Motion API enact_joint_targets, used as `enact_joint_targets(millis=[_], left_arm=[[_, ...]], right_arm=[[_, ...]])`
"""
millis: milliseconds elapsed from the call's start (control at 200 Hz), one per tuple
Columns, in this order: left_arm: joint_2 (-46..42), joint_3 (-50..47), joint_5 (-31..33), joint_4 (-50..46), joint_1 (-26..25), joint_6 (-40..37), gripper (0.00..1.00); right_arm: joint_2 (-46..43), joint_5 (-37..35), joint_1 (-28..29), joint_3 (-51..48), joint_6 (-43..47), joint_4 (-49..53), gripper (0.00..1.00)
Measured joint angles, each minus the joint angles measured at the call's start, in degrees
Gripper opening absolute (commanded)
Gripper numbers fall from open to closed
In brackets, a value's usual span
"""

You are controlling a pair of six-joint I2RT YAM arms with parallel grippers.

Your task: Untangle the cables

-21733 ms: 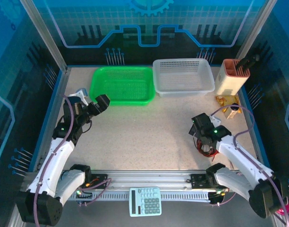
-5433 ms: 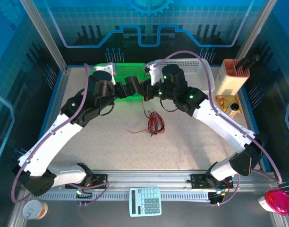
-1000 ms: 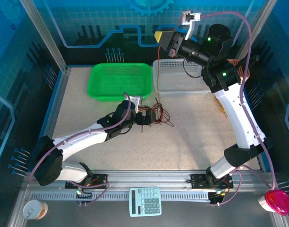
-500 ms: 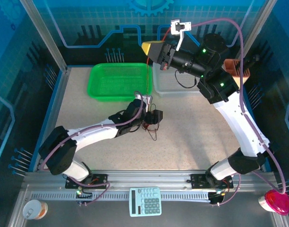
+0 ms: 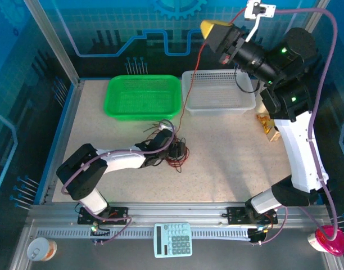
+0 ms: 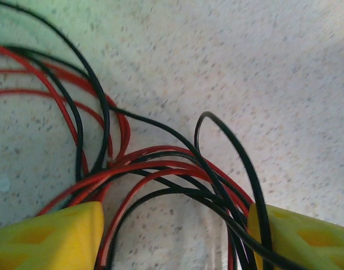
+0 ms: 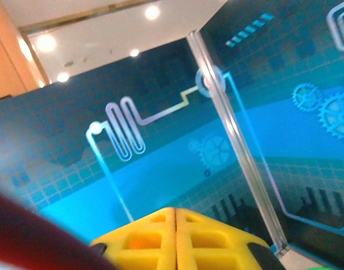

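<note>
In front of the green plastic mesh basket sits the tangle of thin red and black cables, with the left gripper spread open around it. High up to the basket's right, the right gripper is pinched together on one red cable.

A speckled beige tabletop lies across the middle of the top view. A ribbed aluminium rail edges it along the bottom, and blue panels printed with gears and circuit lines wall it at the top and both sides, held between slanted metal posts. In the right wrist view a like blue panel spans the centre and right, crossed by a metal post, while the upper left shows a pale ceiling with round lights lit and an orange wall at the left edge.
</note>
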State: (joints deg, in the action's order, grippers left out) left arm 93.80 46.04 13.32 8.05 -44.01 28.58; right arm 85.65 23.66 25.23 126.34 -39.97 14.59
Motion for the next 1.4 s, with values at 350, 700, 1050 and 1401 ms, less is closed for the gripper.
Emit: enact_joint_targets(millis=[350,700,1050,1401], left_arm=[[-3.3,-1.1,-2.6,-0.5,0.0,1.2,0.92],[-14.8,2.0,-6.4,-2.3,0.0,1.5,0.99],[-19.7,5.3,-6.3,-6.5,0.9,1.4,0.99],[-22.1,6.3,-7.5,-7.8,3.1,1.4,0.99]], right_arm=[[3.3,-0.2,-5.9,0.2,-2.3,-1.8,0.00],[9.5,-3.1,-15.9,3.2,-4.4,-7.4,0.00],[25.0,-5.5,-24.5,26.0,-5.4,-11.6,0.00],[25.3,-6.1,-25.8,10.6,-4.3,-23.4,0.00]])
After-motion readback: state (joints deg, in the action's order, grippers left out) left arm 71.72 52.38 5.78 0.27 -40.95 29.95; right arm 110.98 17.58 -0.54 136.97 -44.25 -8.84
